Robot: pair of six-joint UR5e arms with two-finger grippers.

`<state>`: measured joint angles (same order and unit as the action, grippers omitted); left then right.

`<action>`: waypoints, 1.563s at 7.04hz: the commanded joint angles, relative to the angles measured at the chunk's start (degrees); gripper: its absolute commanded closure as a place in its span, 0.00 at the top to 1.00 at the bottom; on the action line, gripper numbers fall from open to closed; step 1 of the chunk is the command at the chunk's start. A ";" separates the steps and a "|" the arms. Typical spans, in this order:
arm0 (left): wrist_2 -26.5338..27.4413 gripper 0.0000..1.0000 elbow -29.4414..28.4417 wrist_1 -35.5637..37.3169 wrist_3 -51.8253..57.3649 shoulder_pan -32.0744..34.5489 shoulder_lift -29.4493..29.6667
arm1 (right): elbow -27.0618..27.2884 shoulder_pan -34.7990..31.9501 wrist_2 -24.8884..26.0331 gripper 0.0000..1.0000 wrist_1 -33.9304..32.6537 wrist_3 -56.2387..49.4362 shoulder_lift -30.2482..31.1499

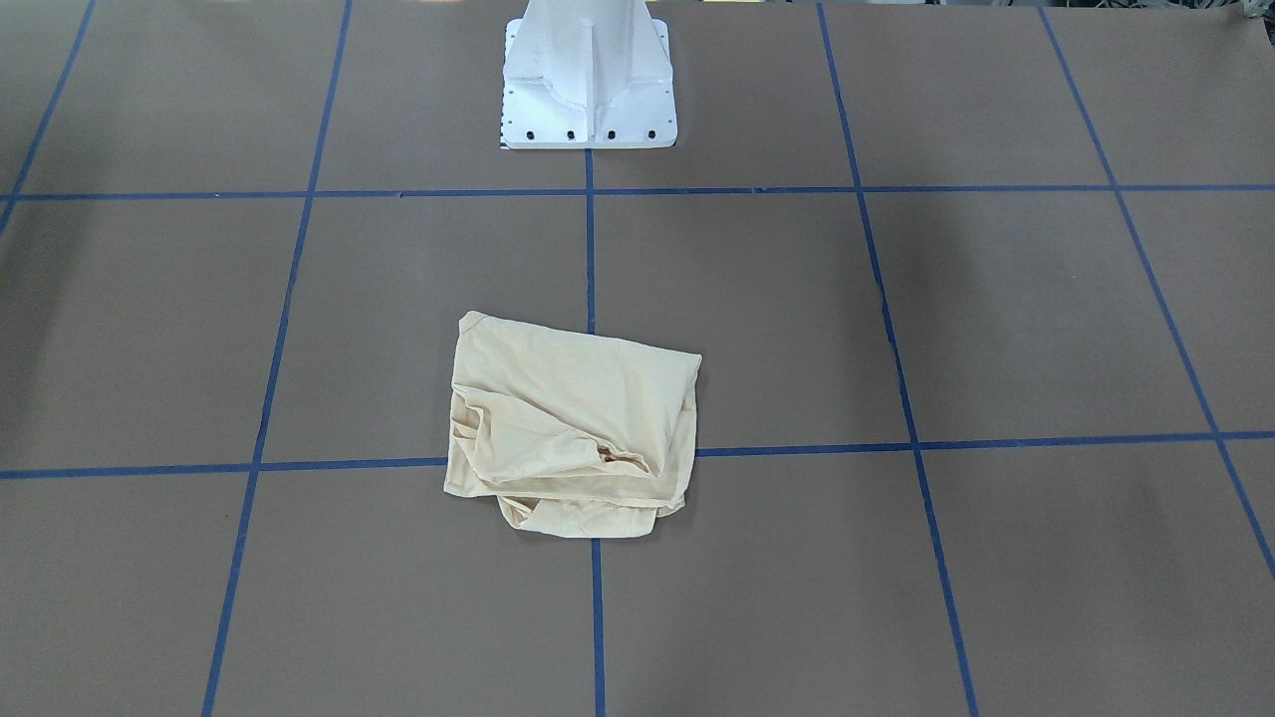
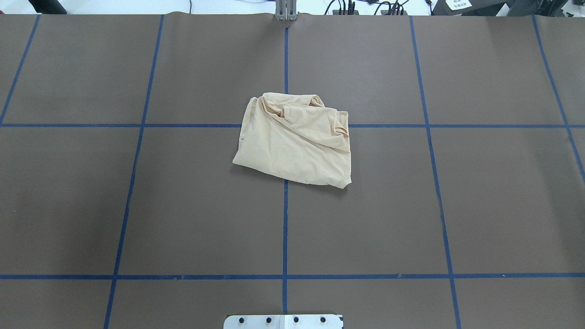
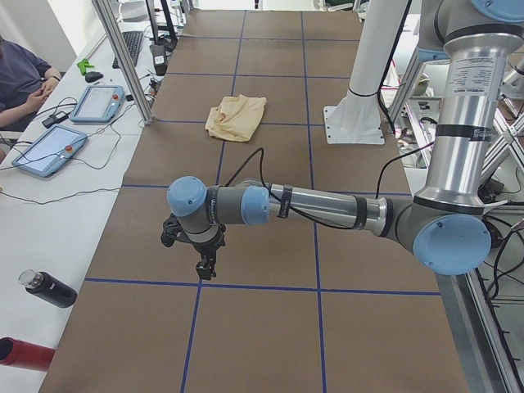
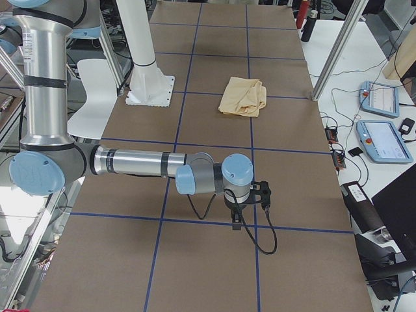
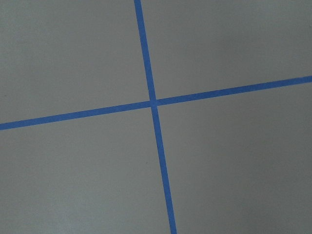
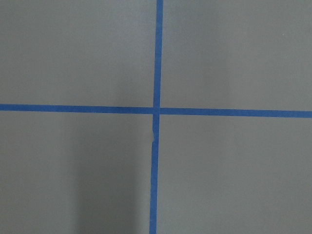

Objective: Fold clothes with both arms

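Left pincer (image 3: 204, 270) over taped table (image 3: 270, 332) (shirt (image 3: 236, 117) far)

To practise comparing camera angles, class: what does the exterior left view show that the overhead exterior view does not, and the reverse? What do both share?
Only exterior left: the left arm stretched over the table, its gripper hanging above the bare brown cover, and a seated person with two tablets alongside. Only overhead: the shirt's folds up close. Both: the loosely folded cream shirt lying on a crossing of blue tape lines, and the white pedestal base.
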<state>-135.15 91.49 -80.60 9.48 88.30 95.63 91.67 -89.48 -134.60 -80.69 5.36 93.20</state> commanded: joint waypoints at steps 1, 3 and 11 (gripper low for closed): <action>0.06 1.00 0.00 0.00 -0.42 0.03 -0.09 | -0.17 0.27 0.04 1.00 0.19 1.14 0.06; 0.06 1.00 0.00 -0.35 -3.24 0.03 -0.09 | -0.17 0.36 0.04 1.00 0.19 1.14 0.06; -0.03 1.00 0.00 -0.35 -3.42 0.03 -0.09 | -0.09 2.12 -0.05 1.00 -5.44 1.23 -0.56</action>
<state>-135.10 91.50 -80.95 6.10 88.33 95.51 91.70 -87.40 -134.65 -85.85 6.59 92.58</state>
